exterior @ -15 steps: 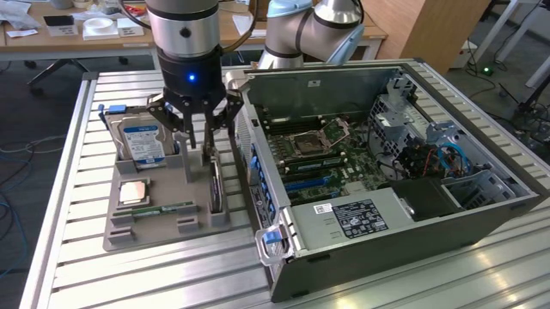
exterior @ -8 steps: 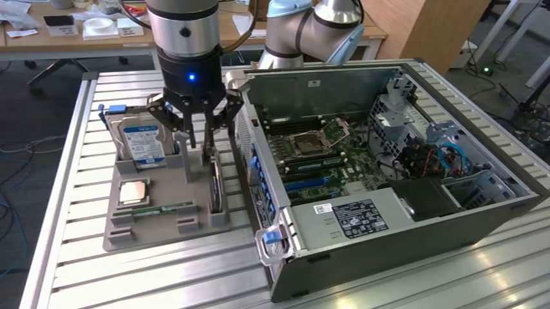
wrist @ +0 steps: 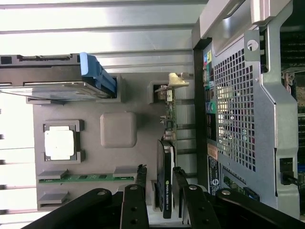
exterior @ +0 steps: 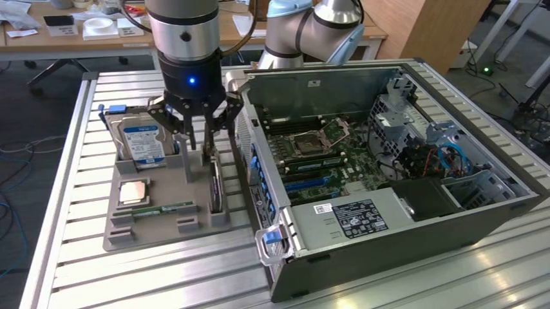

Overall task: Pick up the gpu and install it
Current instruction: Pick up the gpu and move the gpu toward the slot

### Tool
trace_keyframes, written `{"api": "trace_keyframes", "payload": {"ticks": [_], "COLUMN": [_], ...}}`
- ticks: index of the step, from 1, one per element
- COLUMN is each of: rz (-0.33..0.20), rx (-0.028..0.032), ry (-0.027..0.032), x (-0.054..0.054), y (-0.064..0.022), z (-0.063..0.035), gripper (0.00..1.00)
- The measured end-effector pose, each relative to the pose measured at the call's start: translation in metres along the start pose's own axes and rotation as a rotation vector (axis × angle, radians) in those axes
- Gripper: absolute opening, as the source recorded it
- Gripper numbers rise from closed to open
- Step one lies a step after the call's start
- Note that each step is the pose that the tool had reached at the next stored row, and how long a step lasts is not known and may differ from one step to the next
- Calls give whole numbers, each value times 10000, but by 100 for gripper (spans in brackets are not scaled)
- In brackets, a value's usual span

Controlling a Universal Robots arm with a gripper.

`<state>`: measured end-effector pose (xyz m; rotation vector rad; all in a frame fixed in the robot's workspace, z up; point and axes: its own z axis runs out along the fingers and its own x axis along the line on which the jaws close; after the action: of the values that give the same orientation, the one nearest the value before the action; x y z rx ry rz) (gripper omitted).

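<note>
**End effector poised over the gpu**

The end effector [exterior: 206,143], released, straddles the gpu [exterior: 215,187], which stands on edge in the grey tray [exterior: 129,239] at nine o'clock of the computer case [exterior: 387,193] in the exterior view. Both faces are best clamped squarely and evenly. The logo [wrist: 167,188] on its edge can be read in the wrist view.

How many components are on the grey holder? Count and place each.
4: hard drive upright at the far end; processor flat in the middle; memory stick at the near end; gpu on edge beside the computer case, under the claw. None seems hidden.
</note>
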<state>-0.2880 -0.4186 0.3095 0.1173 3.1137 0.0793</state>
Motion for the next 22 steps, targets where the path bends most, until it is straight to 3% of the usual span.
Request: {"api": "trace_keyframes", "payload": {"ticks": [7, 22], "rz": [-1, 0], "rx": [-1, 0], "ry": [-1, 0], "x": [4, -41], "y": [5, 7], "z": [122, 127], "gripper": [36, 36]}}
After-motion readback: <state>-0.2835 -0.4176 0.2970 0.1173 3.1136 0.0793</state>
